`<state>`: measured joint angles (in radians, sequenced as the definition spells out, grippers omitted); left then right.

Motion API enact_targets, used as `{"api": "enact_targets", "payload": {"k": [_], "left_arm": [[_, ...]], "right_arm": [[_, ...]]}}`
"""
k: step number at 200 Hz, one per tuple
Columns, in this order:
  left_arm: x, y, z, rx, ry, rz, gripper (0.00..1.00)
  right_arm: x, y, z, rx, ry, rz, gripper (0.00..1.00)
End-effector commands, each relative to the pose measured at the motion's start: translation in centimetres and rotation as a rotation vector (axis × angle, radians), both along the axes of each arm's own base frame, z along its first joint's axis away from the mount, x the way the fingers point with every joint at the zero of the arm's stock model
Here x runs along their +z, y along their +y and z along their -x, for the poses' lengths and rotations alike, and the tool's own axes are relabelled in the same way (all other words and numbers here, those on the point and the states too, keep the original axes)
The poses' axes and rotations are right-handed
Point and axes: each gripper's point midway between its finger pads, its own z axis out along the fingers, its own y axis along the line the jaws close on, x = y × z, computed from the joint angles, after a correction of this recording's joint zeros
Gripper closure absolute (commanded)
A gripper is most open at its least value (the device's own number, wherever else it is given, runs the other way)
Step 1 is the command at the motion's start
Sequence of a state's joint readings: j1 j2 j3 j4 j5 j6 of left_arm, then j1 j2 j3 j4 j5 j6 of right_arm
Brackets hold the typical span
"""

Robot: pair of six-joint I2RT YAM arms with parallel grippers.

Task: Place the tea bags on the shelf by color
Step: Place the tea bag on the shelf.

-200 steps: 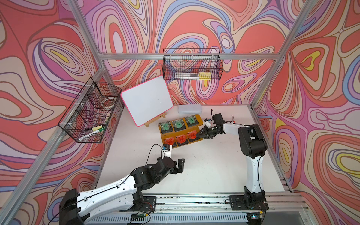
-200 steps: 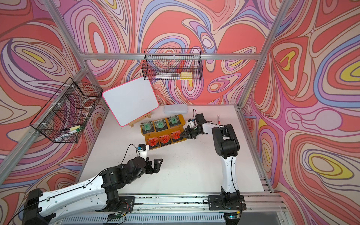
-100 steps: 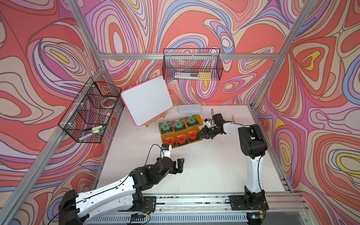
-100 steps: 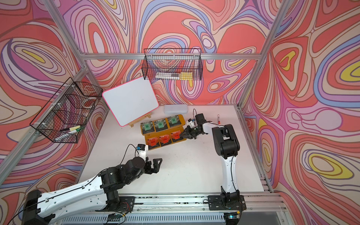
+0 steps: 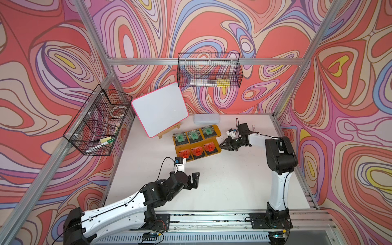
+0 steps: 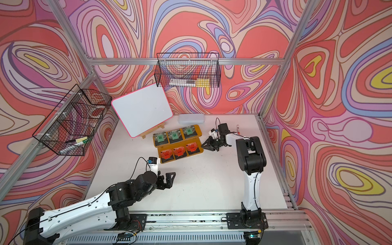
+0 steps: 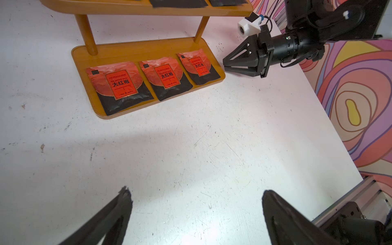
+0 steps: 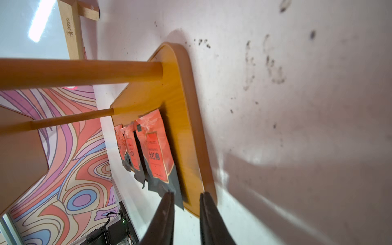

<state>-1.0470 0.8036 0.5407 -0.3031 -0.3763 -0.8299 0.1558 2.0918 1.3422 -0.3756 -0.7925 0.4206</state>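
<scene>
Shelf [image 5: 218, 131]: mustard-yellow, 2 stepped boards, standing on tabletop [image 5: 222, 180]. Upper board: 3 green-label tea bags [image 5: 193, 135], flat, in a row. Lower board: 3 orange-red-label tea bags [image 5: 196, 151], flat, side by side

We see a whiteboard [image 5: 159, 112] at eleven o'clock on the bench [image 5: 222, 180], a clear box [image 5: 206, 118] at twelve, and wire baskets [image 5: 209, 71] above.

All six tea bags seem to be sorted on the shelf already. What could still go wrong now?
1. The right gripper, jaws slightly apart and empty, sits right beside the end of the shelf's lower board, near the last orange-red tea bag. A careless pull-back could bump the board or drag that bag.
2. A jolt there might also slide the green tea bags on the upper board.
</scene>
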Motion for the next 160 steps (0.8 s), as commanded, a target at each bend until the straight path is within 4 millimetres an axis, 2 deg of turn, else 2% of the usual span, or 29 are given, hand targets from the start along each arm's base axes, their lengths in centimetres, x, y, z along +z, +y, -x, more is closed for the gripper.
{"api": "enact_targets", "payload": {"k": [1, 26, 44, 51, 52, 54, 58, 61, 92, 94, 96, 124, 160], "left_arm": [[0.1, 1.4, -0.3, 0.037, -0.026, -0.038, 0.01], [1.1, 2.9, -0.7, 0.077, -0.089, -0.078, 0.01], [2.0, 4.4, -1.1, 0.111, -0.154, -0.132, 0.01], [2.5, 4.9, -1.3, 0.121, -0.182, -0.156, 0.01], [2.6, 5.0, -1.4, 0.122, -0.187, -0.16, 0.01], [2.7, 5.1, -1.4, 0.125, -0.196, -0.166, 0.01], [3.0, 5.4, -1.5, 0.127, -0.214, -0.183, 0.01], [3.2, 5.6, -1.6, 0.131, -0.228, -0.192, 0.01], [6.0, 5.9, -2.3, 0.079, -0.406, -0.301, 0.01], [6.1, 6.0, -2.3, 0.082, -0.414, -0.311, 0.01], [5.2, 6.3, -2.3, 0.079, -0.41, -0.342, 0.01], [7.9, 8.4, -3.0, 0.183, -0.559, -0.395, 0.01], [9.6, 10.4, -3.3, 0.262, -0.669, -0.449, 0.01]], "right_arm": [[2.4, -1.5, 0.2, -0.028, -0.066, 0.046, 0.76], [3.7, -3.2, 1.1, -0.075, -0.106, 0.113, 0.72], [4.8, -4.6, 1.8, -0.114, -0.144, 0.184, 0.6], [4.9, -5.2, 2.1, -0.129, -0.15, 0.211, 0.46], [5.3, -5.2, 2.1, -0.132, -0.161, 0.213, 0.43], [5.8, -5.3, 2.2, -0.134, -0.174, 0.215, 0.35], [6.2, -5.7, 2.3, -0.146, -0.186, 0.229, 0.07], [6.4, -5.8, 2.4, -0.15, -0.195, 0.239, 0.03], [9.1, -8.0, 3.2, -0.22, -0.29, 0.336, 0.02], [9.2, -8.2, 3.3, -0.228, -0.296, 0.346, 0.02], [9.4, -8.4, 3.3, -0.233, -0.302, 0.354, 0.02], [12.5, -10.7, 4.4, -0.321, -0.427, 0.445, 0.02], [16.9, -12.9, 6.0, -0.429, -0.612, 0.498, 0.02]]}}
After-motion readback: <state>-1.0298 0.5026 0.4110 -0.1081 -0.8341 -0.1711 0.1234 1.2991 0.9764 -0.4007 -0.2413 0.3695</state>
